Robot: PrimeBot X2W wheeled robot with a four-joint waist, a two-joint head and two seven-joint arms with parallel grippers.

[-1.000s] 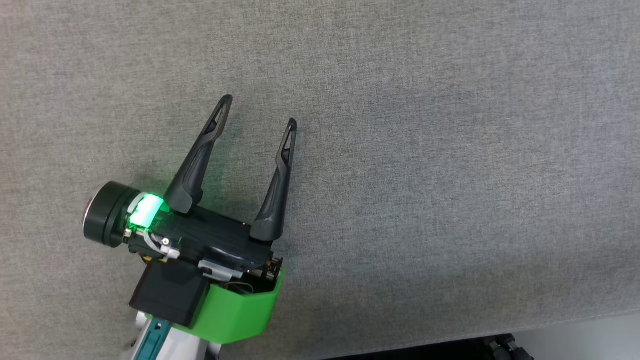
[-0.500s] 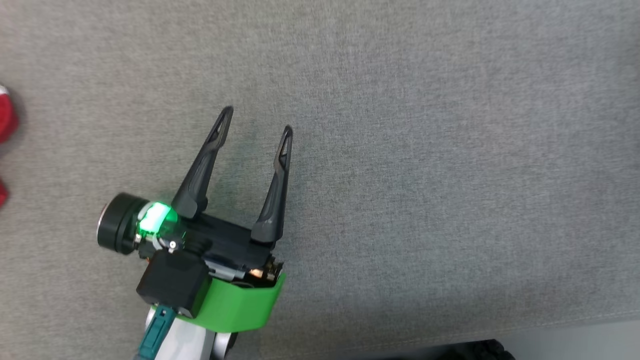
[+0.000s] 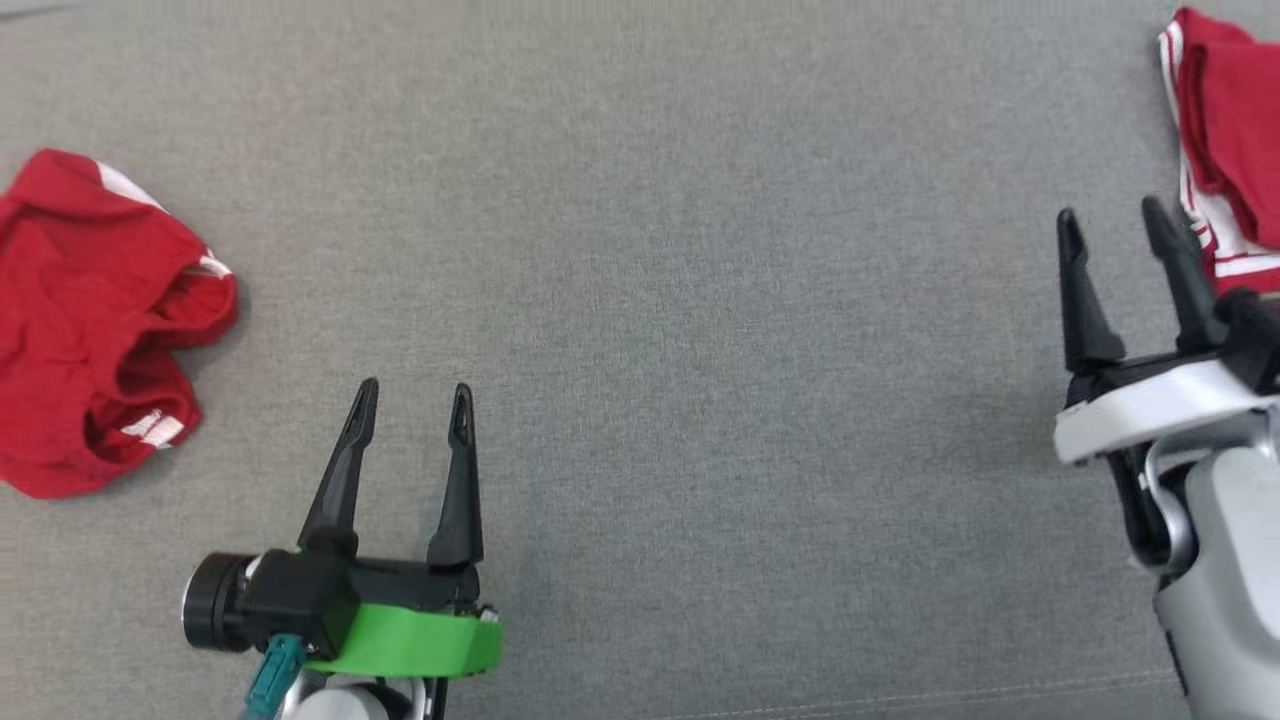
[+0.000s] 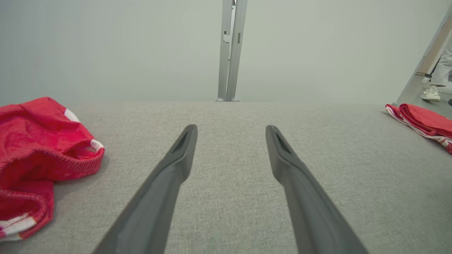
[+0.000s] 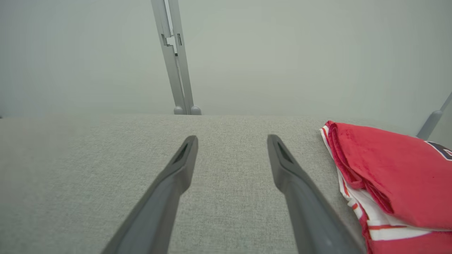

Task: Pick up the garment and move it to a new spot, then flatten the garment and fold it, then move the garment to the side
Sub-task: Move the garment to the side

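Left gripper (image 3: 415, 388): nearest the robot. Its long, dark, tapered fingers run nearly parallel to the counter (image 3: 720, 330), a flat surface covered in grey woven fabric. The jaws are spread and grasp nothing.

Crumpled red garment (image 3: 90, 320): soft knit with white trim and a ribbed hem. It lies bunched on the counter to the left of this gripper, apart from it.

Right gripper (image 3: 1110, 210): farther forward on the right, jaws released and empty.

Folded red garment (image 3: 1225, 120): white-striped edge, lying flat just beside the right gripper at the counter's far right.

A grey metal post (image 4: 231, 49) stands beyond the far edge.
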